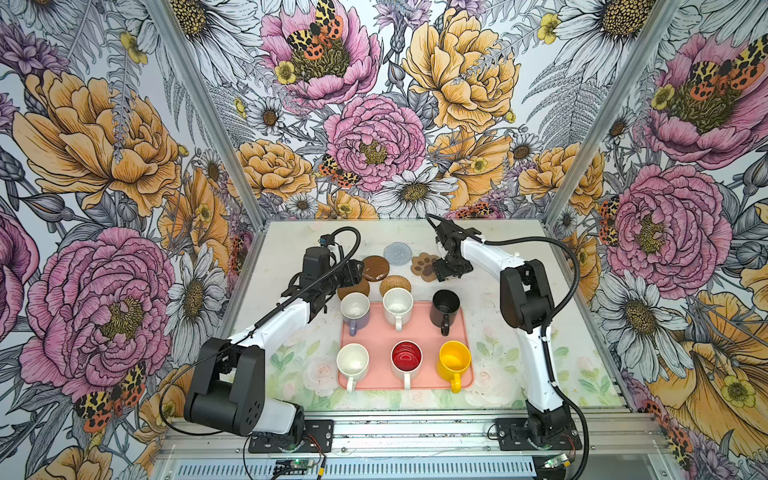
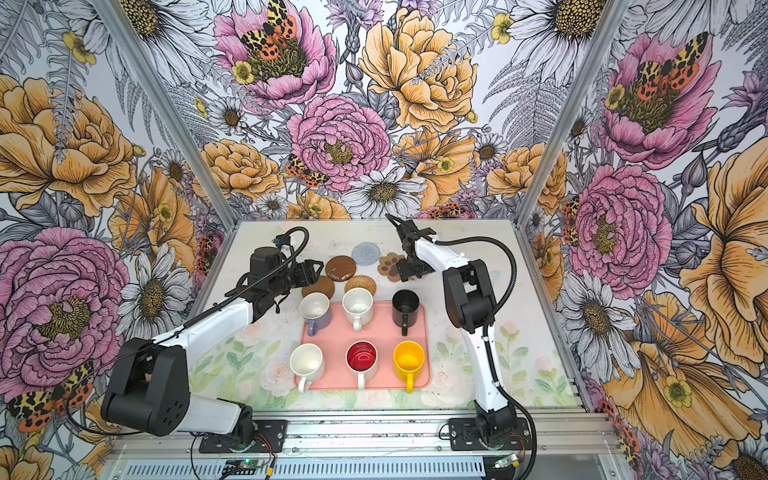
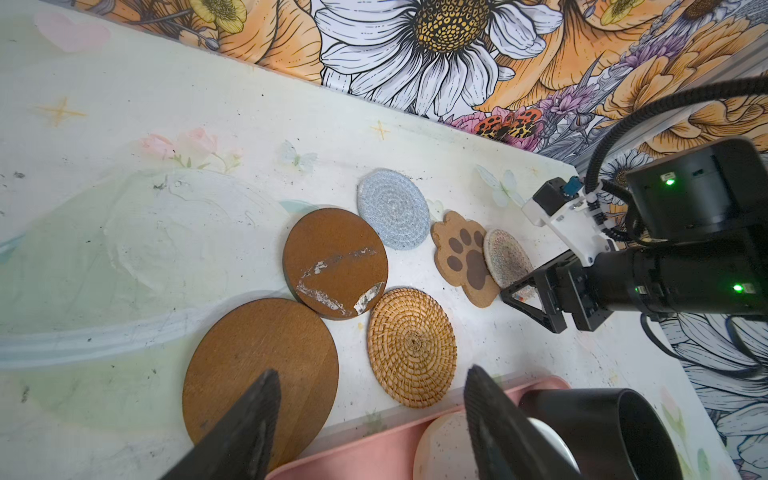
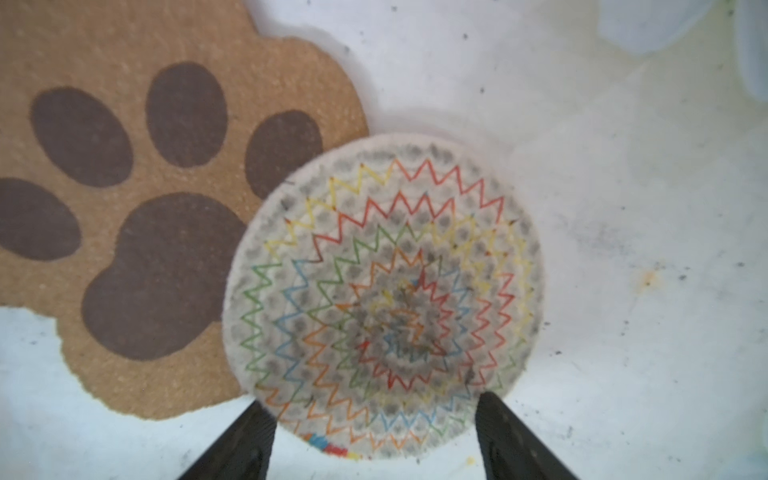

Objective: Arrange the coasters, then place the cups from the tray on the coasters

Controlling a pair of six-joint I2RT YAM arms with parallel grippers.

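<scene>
Ribbed black jaws, zigzag-stitched woven disc [image 4: 382, 295], grainy paw-shaped coaster [image 4: 166, 208]

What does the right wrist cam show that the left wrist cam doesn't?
Right wrist only: coloured zigzag stitching on the pale woven coaster, whose edge lies over the paw coaster. Left wrist only: scuffed brown disc, plain brown disc, grey-blue coaster, rattan coaster, tray, black cup, open left gripper. Both: pale and paw coasters, open right gripper.

count | coasters [image 3: 411, 347] 6 | cups [image 1: 398, 305] 6 | tray [image 1: 419, 332] 1 | robot arms [image 1: 282, 320] 2
</scene>
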